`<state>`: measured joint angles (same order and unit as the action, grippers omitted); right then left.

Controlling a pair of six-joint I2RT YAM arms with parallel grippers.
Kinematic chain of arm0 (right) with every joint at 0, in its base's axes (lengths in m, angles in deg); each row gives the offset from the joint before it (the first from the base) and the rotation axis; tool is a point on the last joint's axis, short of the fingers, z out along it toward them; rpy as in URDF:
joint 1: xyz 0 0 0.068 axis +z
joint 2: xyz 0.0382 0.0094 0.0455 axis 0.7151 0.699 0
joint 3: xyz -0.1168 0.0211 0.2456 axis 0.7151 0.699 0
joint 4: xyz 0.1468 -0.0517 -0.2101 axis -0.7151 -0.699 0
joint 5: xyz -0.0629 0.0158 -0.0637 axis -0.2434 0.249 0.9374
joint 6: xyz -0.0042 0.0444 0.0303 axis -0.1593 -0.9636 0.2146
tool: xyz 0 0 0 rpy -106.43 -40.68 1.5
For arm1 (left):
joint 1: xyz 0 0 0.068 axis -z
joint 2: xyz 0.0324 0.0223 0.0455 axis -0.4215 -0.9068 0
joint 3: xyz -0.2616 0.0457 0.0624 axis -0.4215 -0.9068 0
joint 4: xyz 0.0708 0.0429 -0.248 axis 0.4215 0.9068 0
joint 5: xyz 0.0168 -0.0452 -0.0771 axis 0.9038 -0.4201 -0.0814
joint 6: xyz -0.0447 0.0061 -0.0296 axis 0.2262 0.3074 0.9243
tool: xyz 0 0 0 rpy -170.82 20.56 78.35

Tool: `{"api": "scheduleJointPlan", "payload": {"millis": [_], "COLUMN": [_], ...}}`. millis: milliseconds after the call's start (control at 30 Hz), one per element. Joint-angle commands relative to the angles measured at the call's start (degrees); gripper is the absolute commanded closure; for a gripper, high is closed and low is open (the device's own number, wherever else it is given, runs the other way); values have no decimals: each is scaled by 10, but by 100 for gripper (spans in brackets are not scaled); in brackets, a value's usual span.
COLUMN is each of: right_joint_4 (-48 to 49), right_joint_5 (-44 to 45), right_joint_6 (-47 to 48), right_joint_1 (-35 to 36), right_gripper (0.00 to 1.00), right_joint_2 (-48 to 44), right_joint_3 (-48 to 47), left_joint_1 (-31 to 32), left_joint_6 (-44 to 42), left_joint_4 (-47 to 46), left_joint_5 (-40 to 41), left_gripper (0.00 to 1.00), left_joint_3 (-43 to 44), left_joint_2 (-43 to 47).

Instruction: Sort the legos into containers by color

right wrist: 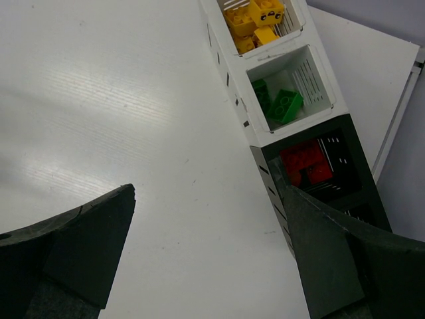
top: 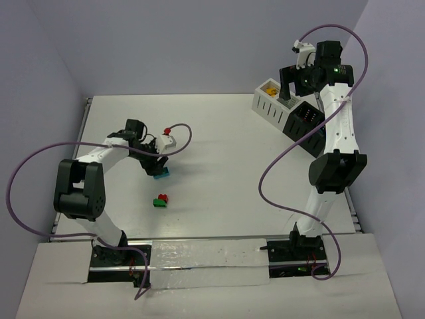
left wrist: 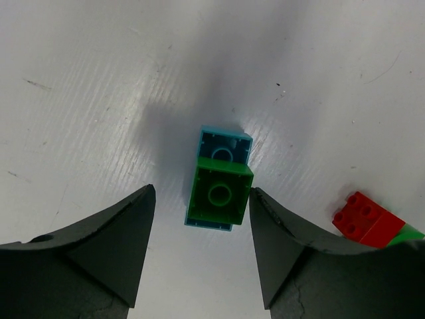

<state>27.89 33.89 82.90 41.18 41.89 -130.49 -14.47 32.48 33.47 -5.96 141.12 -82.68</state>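
Our left gripper (left wrist: pixel 201 193) is spread wide, with the green-teal pair (left wrist: pixel 219 193) lying on the table (left wrist: pixel 99 80) between its fingers. One finger is close beside it, though we cannot tell whether it touches. The red-green pair (top: pixel 161 200) lies nearer. Right gripper (right wrist: pixel 209 193) is spread too and holds nothing, above the bins (right wrist: pixel 249 126) at far right. Its wrist view sees inside them: yellow bricks (right wrist: pixel 255 20), green bricks (right wrist: pixel 282 103), red bricks (right wrist: pixel 305 163).
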Motion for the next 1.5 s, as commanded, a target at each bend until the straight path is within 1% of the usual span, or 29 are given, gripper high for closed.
{"api": "scheduleJointPlan", "payload": {"millis": [0, 133, 167, 200, 367, 400, 467, 500, 533, 600, 633, 667, 733, 767, 800, 833, 867, 967, 1000, 1067, 1100, 1133, 1167, 1200, 1233, 1267, 1333, 1400, 1467], "right_joint_4": [6, 6, 6, 6, 6, 6, 10, 18, 25, 59, 97, 158, 222, 251, 258, 267, 282, 341, 349, 358, 358, 358, 366, 380, 398, 435, 460, 460, 451], "right_joint_5": [5, 8, 8, 9, 5, -2, -46, -92, -157, -230, -264, -303, -332, -342, -345, -348, -352, -360, -364, -373, -378, -381, -390, -406, -416, -427, -448, -475, -488], "right_joint_6": [-1, 1, 1, 1, 1, 0, -16, -30, -42, -60, -81, -122, -192, -224, -254, -262, -300, -375, -396, -391, -361, -348, -337, -317, -312, -307, -279, -254, -236], "right_joint_1": [5, 10, 11, 12, 17, 17, 18, 19, 22, 35, 40, 47, 81, 95, 114, 123, 130, 161, 175, 189, 196, 201, 201, 199, 199, 198, 197, 198, 199], "right_gripper": [0, 0, 0, 0, 0, 0, 1, 2, 3, 4, 4, 4, 3, 2, 2, 2, 2, 2, 1, 0, 0, 0, 0, 0, 0, 0, 0, 0, 0], "right_joint_2": [-14, -15, -15, -16, -17, -17, -26, -40, -51, -80, -98, -123, -141, -143, -138, -133, -129, -113, -109, -100, -100, -100, -107, -118, -119, -138, -165, -180, -184], "right_joint_3": [2, 5, 5, 5, 4, 4, 12, 30, 51, 110, 147, 201, 247, 260, 259, 257, 258, 257, 252, 242, 239, 238, 247, 262, 262, 289, 317, 331, 336], "left_joint_1": [9, 13, 13, 14, 14, 14, 15, 15, 15, 15, 15, 17, 23, 31, 43, 53, 66, 127, 146, 148, 145, 143, 140, 134, 131, 127, 121, 118, 114], "left_joint_6": [-30, -33, -32, -33, -33, -33, -25, -16, 3, 36, 65, 113, 183, 246, 287, 289, 296, 233, 225, 254, 288, 303, 329, 376, 405, 434, 499, 522, 525], "left_joint_4": [-25, -31, -32, -33, -33, -31, -16, -11, -5, 2, -1, -12, -52, -106, -145, -182, -212, -252, -278, -314, -320, -320, -322, -329, -330, -371, -418, -435, -441], "left_joint_5": [-9, -10, -10, -10, -11, -12, -23, -37, -64, -132, -149, -200, -267, -268, -256, -253, -232, -119, -101, -115, -136, -146, -171, -216, -237, -280, -316, -329, -341], "left_gripper": [37, 37, 38, 42, 63, 71, 91, 96, 100, 100, 100, 100, 100, 100, 100, 100, 100, 100, 100, 100, 100, 100, 100, 100, 100, 100, 100, 100, 100], "left_joint_3": [-8, -11, -10, -10, -5, -2, 19, 31, 49, 93, 115, 144, 166, 166, 157, 144, 128, 89, 71, 63, 69, 79, 91, 103, 101, 97, 78, 67, 68], "left_joint_2": [-1, -5, -5, -6, -9, -9, -9, -7, -2, 9, 11, 16, 26, 38, 61, 78, 93, 134, 149, 159, 156, 154, 149, 139, 137, 137, 138, 140, 138]}}
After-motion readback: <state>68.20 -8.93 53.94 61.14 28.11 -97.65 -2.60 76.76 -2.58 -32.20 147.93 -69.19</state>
